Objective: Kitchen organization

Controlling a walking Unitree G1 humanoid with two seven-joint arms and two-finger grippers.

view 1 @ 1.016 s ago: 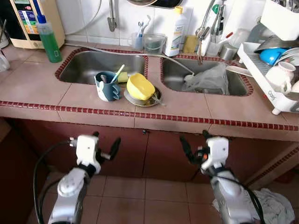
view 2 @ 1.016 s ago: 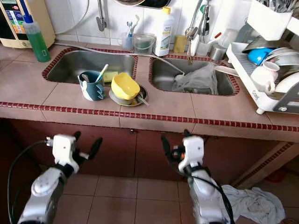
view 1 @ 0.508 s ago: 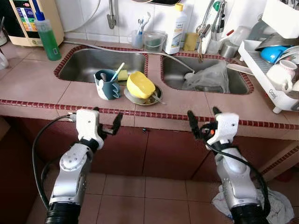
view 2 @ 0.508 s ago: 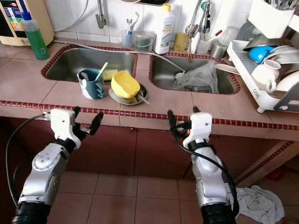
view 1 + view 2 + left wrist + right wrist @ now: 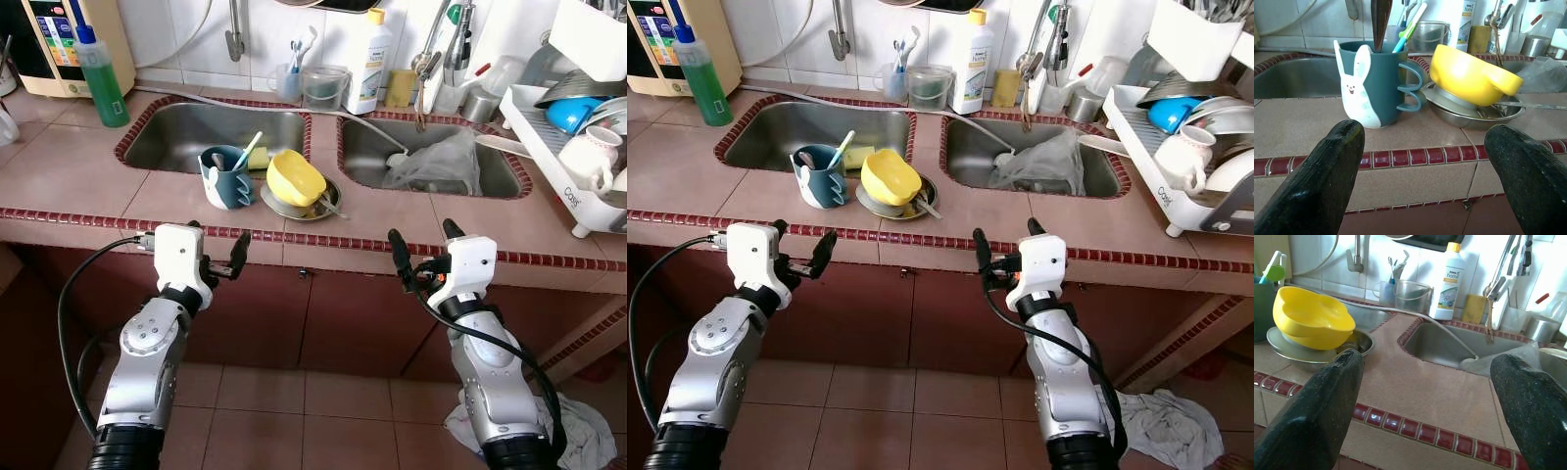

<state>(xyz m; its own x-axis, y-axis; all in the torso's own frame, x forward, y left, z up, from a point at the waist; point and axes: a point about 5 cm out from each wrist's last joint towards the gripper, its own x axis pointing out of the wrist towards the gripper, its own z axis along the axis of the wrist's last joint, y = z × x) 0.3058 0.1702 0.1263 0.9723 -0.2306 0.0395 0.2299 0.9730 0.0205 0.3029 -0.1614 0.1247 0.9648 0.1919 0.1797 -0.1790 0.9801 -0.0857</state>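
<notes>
Far left on the counter (image 5: pixel 78 171): a green bottle (image 5: pixel 99 78) before a cream appliance (image 5: pixel 59 39) cut off by the frame edge. Left sink (image 5: pixel 186 132) steel, shallow, its near side partly hidden behind the mug.

Left tool (image 5: pixel 217 257) held just in front of the counter's red-tiled edge, above the countertop level, fingers (image 5: pixel 1322 181) spread apart, grasping nothing. Straight beyond it, set back on the counter between the sinks' front rim and the edge: a teal mug (image 5: pixel 1371 83) with a white rabbit print, spoon and toothbrush handles standing in it, tops cut off in the wrist view. Just beside the mug, to the right: a yellow bowl (image 5: pixel 294 179) tilted on a steel plate (image 5: pixel 299 206), a utensil handle poking out from under it; contents beneath the bowl hidden.

Against the back wall: a clear cup (image 5: pixel 323 86), a white detergent bottle (image 5: pixel 370 61), a yellow sponge (image 5: pixel 399 88).

Right tool (image 5: pixel 423 250) also at the counter's edge, fingers (image 5: pixel 1327 406) wide apart, empty; mug and bowl well to its left. Right sink (image 5: pixel 431 162) holding a crumpled clear plastic bag (image 5: pixel 431 164), whatever lies under it impossible to make out.

Far right: a white dish rack (image 5: pixel 573 147) with a blue bowl (image 5: pixel 570 116) and white crockery, partly cropped. On the floor, lower right, a grey rag (image 5: pixel 578 436), half hidden behind the right arm.
</notes>
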